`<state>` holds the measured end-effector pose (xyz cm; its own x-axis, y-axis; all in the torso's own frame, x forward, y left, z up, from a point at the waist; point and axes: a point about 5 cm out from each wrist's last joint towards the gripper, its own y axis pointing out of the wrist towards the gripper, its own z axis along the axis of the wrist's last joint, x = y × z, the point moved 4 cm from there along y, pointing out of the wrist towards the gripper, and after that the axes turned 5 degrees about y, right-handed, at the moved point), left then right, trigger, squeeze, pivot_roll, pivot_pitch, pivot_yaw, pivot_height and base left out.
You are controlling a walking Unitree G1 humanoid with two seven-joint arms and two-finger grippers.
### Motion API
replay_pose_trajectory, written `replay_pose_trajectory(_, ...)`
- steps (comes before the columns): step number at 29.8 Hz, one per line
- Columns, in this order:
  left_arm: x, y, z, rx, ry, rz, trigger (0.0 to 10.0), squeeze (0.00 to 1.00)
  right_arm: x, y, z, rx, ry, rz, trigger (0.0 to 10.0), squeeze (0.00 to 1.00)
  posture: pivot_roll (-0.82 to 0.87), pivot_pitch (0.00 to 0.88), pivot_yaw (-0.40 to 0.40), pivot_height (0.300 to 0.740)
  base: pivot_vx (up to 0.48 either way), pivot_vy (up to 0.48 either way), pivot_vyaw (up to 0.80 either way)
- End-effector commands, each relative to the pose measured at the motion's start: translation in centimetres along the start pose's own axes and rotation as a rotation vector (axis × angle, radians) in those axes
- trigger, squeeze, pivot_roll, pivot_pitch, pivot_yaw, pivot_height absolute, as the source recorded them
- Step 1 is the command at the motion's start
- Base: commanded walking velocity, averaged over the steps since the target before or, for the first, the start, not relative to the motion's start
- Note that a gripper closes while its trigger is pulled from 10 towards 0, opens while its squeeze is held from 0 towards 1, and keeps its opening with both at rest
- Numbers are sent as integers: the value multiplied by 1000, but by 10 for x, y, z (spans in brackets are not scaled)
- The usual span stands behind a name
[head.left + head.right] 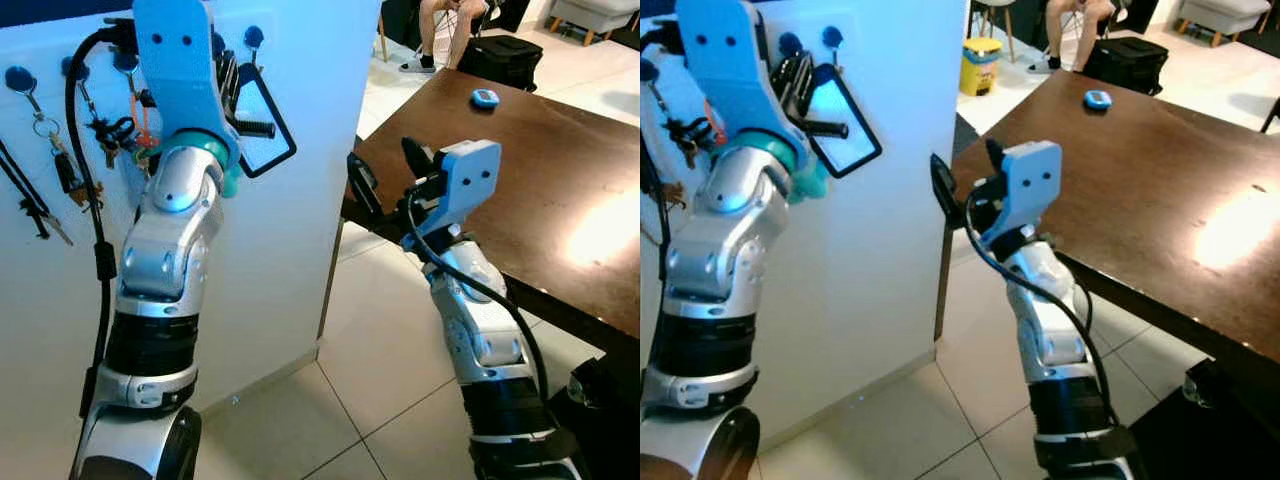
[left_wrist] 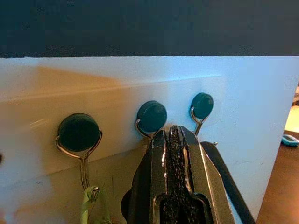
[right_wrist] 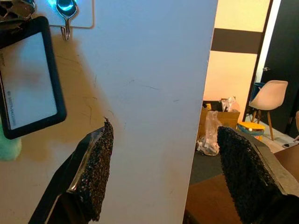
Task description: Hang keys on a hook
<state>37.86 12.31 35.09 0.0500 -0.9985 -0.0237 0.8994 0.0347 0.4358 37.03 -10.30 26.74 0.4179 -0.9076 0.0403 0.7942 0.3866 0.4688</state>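
Your left tool (image 2: 175, 163) is raised against the white panel (image 1: 300, 180), its fingers pressed together just under the middle of three blue hooks (image 2: 152, 116). A black-framed card holder (image 1: 262, 120) hangs right beside it; whether the closed fingers pinch its ring or strap, you cannot tell, since the tool hides that spot. Expect a light, dangling load that swings and twists, with a thin, stiff, slippery ring, so take it by the ring or strap, not the card. Other keys (image 1: 110, 135) hang on nearby hooks. Your right tool (image 1: 385, 170) waits spread wide and empty beside the bench (image 1: 560, 170).
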Motion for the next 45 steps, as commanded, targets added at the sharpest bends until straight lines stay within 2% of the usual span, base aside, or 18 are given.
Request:
replay_pose_trajectory(1, -13, 2, -8, -41, 12, 57, 10000, 0, -2, -2, -3, -7, -4, 1, 10000, 0, -44, 60, 78, 740, 0, 0, 0)
replay_pose_trajectory(10, -16, 1, -18, -92, -36, 48, 10000, 0, -2, -1, -2, -5, -5, 4, 10000, 0, -43, 56, 74, 740, 0, 0, 0)
replay_pose_trajectory(14, -11, -2, -25, -117, 18, 8, 10000, 0, -1, -1, -2, -4, -6, 7, 10000, 0, -44, 58, 73, 740, 0, 0, 0)
replay_pose_trajectory(17, -11, -2, -25, -117, 18, 8, 10000, 0, -1, -1, -2, -4, -6, 7, 10000, 0, -44, 58, 73, 740, 0, 0, 0)
replay_pose_trajectory(21, -4, -6, -37, -182, 36, -34, 10000, 0, -2, -1, -2, -7, -6, 7, 10000, 0, -42, 62, 72, 740, 0, 0, 0)
replay_pose_trajectory(23, -2, -7, -39, -198, 19, -47, 10000, 0, -2, -1, -3, -7, -5, 7, 10000, 0, -41, 64, 72, 740, 0, 0, 0)
replay_pose_trajectory(24, 2, -8, -43, -235, -50, -73, 10000, 0, -2, -1, -3, -8, -4, 7, 10000, 0, -41, 64, 72, 740, 0, 0, 0)
replay_pose_trajectory(25, 2, -8, -43, -235, -50, -73, 10000, 0, -2, -1, -3, -8, -4, 7, 10000, 0, -41, 64, 72, 740, 0, 0, 0)
replay_pose_trajectory(28, 14, -13, -49, -315, -237, -141, 10000, 0, -2, -1, -3, -9, -3, 6, 10000, 0, -39, 67, 73, 740, 0, 0, 0)
replay_pose_trajectory(29, 14, -13, -49, -315, -237, -141, 10000, 0, -2, -1, -3, -9, -3, 6, 10000, 0, -39, 67, 73, 740, 0, 0, 0)
replay_pose_trajectory(31, 17, -12, -47, -323, -294, -158, 10000, 0, -2, -1, -3, -9, -3, 6, 10000, 0, -39, 67, 73, 740, 0, 0, 0)
replay_pose_trajectory(38, 17, -13, -49, -336, -261, -169, 10000, 0, -2, -2, -4, -10, -2, 3, 10000, 0, -37, 71, 77, 740, 0, 0, 0)
replay_pose_trajectory(45, 23, -16, -52, -386, -293, -203, 10000, 0, -3, -1, -4, -11, -1, 2, 10000, 0, -36, 72, 77, 740, 0, 0, 0)
